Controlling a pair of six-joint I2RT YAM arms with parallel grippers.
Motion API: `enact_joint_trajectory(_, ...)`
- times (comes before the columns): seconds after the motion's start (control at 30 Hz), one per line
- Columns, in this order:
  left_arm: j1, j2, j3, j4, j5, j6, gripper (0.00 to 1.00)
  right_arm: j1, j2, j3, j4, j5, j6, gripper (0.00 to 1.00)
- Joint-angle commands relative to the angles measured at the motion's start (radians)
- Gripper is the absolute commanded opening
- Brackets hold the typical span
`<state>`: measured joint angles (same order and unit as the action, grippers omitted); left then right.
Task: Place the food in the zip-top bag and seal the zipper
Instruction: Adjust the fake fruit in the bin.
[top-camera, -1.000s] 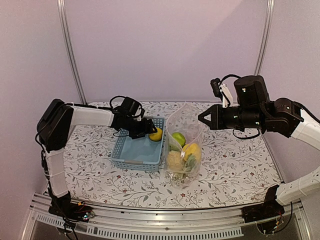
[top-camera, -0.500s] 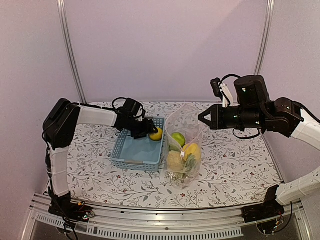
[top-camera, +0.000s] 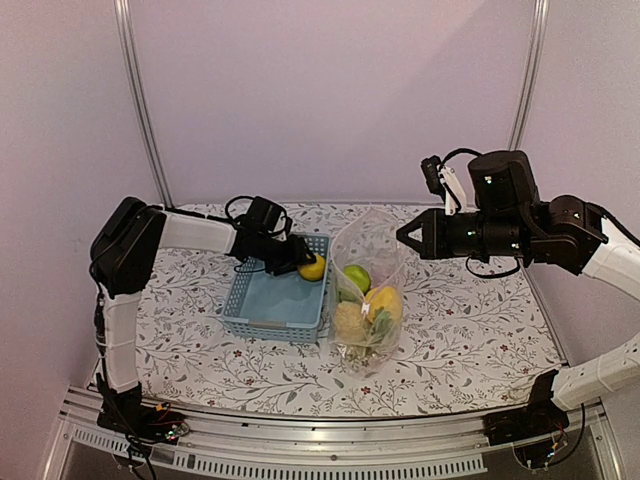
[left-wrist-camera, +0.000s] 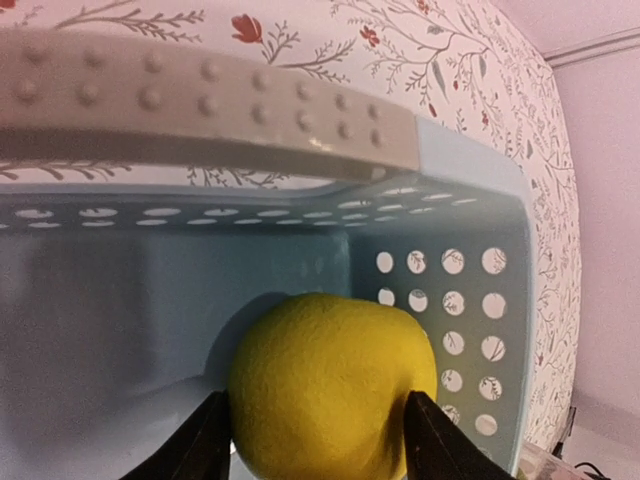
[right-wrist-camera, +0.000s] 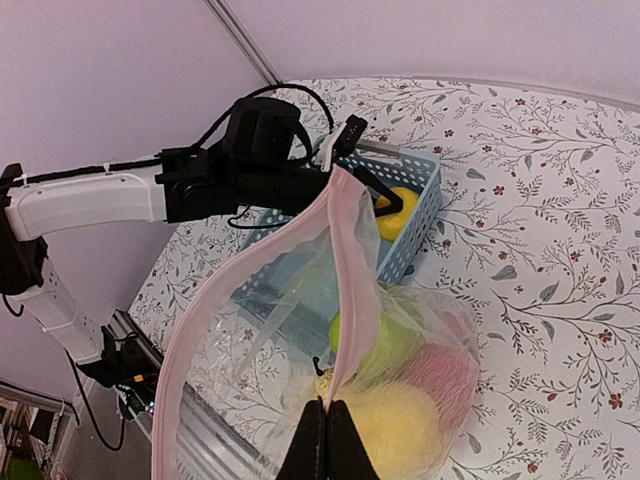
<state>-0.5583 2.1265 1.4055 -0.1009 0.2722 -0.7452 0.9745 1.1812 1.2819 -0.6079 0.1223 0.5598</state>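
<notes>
The left gripper (left-wrist-camera: 318, 440) sits around the lemon (left-wrist-camera: 330, 385) in the basket (left-wrist-camera: 460, 200) corner — I cannot tell if it squeezes — so hold its middle snugly; the right gripper (right-wrist-camera: 325, 440) pinches shut on the bag (right-wrist-camera: 230, 330) rim.

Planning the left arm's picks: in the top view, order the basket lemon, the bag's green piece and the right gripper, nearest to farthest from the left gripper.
1. basket lemon: between the left gripper's fingers.
2. green piece: right of it, inside the bag.
3. right gripper: farthest right, pinching the bag's edge.
</notes>
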Motion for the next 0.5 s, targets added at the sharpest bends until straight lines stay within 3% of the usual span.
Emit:
enact_joint_trajectory(0.0, 0.012, -0.041, -0.051, 0.024, -0.028, -0.018, 0.56, 0.004, -0.017, 0.013, 0.003, 0.020, -0.009, 0.00)
enact_joint_trajectory(0.47, 0.012, -0.230, -0.175, 0.076, -0.085, -0.021, 0.51, 0.003, -0.018, 0.010, 0.006, 0.017, -0.003, 0.00)
